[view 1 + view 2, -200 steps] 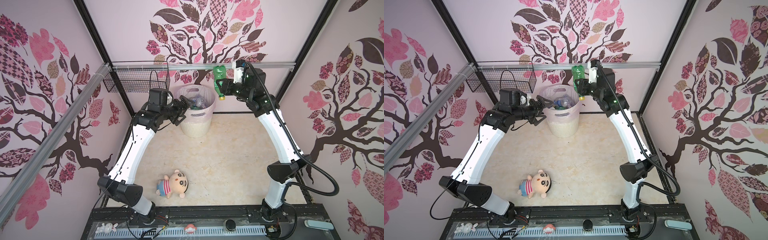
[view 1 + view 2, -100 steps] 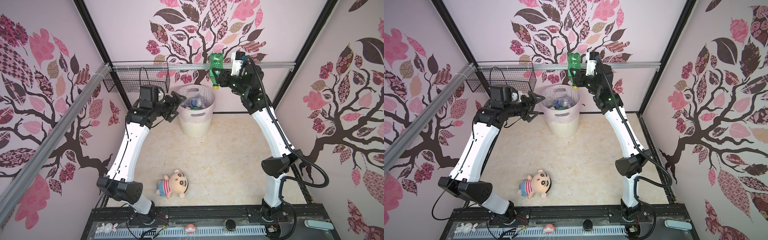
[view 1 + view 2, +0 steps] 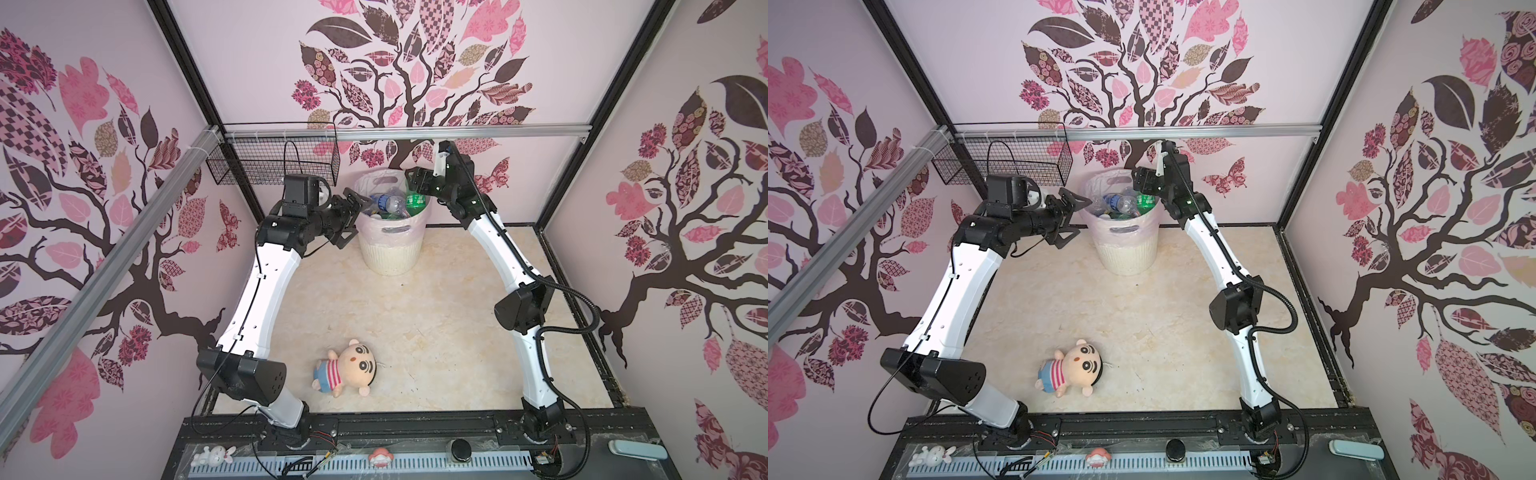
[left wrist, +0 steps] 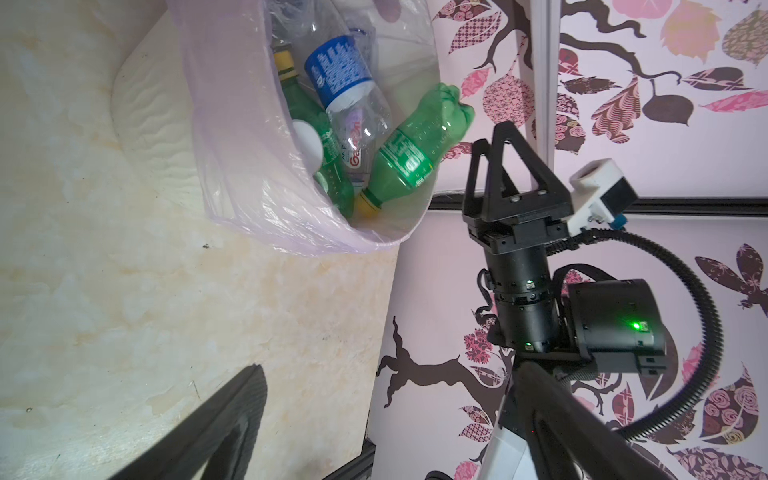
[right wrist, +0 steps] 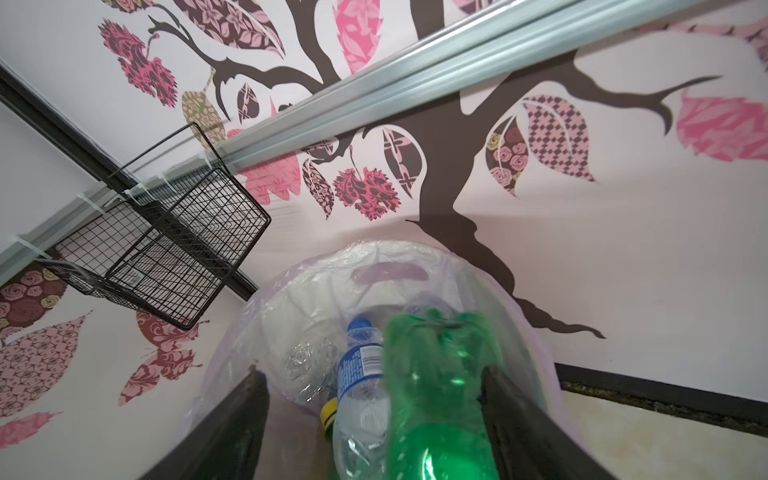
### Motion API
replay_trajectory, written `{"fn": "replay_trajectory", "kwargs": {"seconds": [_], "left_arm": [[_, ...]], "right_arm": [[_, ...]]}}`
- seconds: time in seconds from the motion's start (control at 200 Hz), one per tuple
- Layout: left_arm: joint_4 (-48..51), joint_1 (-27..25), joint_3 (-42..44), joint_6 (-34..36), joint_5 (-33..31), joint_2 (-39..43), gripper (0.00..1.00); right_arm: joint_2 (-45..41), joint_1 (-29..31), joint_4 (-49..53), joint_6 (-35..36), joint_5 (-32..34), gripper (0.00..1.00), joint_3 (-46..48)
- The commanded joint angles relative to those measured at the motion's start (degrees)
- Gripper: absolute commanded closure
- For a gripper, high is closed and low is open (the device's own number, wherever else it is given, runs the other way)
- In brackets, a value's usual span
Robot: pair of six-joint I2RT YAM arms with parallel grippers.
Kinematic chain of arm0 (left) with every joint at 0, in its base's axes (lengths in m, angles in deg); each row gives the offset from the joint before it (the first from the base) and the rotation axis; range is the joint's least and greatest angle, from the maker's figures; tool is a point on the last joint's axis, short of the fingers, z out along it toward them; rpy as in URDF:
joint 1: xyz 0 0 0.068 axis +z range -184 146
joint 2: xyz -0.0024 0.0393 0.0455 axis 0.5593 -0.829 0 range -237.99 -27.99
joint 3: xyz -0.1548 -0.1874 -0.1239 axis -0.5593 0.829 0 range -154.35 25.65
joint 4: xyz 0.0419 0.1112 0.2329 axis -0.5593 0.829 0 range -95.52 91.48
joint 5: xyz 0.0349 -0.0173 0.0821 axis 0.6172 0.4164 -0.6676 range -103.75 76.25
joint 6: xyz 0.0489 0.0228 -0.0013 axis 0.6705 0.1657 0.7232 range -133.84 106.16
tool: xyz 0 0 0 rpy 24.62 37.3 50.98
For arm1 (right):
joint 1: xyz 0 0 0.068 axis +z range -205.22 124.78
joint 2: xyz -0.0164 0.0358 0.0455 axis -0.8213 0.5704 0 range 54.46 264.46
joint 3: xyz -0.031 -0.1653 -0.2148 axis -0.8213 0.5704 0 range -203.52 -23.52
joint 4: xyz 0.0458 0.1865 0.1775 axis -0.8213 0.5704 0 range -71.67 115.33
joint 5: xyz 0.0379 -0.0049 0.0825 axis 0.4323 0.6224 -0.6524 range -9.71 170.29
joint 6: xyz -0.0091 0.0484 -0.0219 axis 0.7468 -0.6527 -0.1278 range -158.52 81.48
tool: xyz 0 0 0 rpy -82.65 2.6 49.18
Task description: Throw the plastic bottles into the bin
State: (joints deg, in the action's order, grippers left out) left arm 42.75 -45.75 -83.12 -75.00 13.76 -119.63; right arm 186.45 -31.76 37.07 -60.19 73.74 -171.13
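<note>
One bin (image 3: 390, 257), pink-lined, at rear of surface (image 3: 415, 332). Left wrist view counts inside it two green bottles (image 4: 411, 153) with yellow caps, plus at least two clear bottles (image 4: 336, 70). One green bottle cap-down, base poking past rim, clear of right gripper (image 4: 492, 135). Right wrist view shows it blurred between spread fingers (image 5: 519, 424). Left gripper (image 3: 360, 217) beside rim, fingers spread, empty. One wire basket (image 3: 274, 166). Only top views show one plush doll (image 3: 349, 372).

Bright, even light; wrist-view motion blur
</note>
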Motion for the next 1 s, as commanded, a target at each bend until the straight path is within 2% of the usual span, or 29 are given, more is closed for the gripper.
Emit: {"fn": "replay_trajectory", "kwargs": {"seconds": [0.0,0.15,0.43,0.64,0.715,0.88,0.995], "left_arm": [[-0.3,0.3,1.3,1.5,0.3,1.0,0.03],[-0.5,0.3,1.9,1.1,0.3,1.7,0.03],[-2.0,0.3,3.3,1.3,-2.9,3.8,0.03],[-0.5,1.0,1.3,6.9,-8.7,3.5,0.03],[0.5,1.2,-0.3,10.6,-12.5,3.4,0.03],[8.8,1.1,-2.0,19.4,-26.4,3.4,0.03],[5.8,1.5,6.4,24.5,-35.0,4.4,0.03]], "right_arm": [[-3.2,0.1,-2.2,0.1,1.2,0.16,-2.3],[-5.2,0.1,-0.1,0.6,1.2,0.01,-1.7],[-14.2,0.1,4.5,1.4,2.3,0.01,4.3],[-21.7,-0.6,12.1,3.3,6.8,0.0,10.7],[-24.9,-0.6,13.6,4.8,9.6,0.0,14.7],[-34.2,-0.7,12.2,7.3,16.3,0.01,29.8],[-41.4,-0.7,8.9,9.0,20.6,0.01,42.4]]}}
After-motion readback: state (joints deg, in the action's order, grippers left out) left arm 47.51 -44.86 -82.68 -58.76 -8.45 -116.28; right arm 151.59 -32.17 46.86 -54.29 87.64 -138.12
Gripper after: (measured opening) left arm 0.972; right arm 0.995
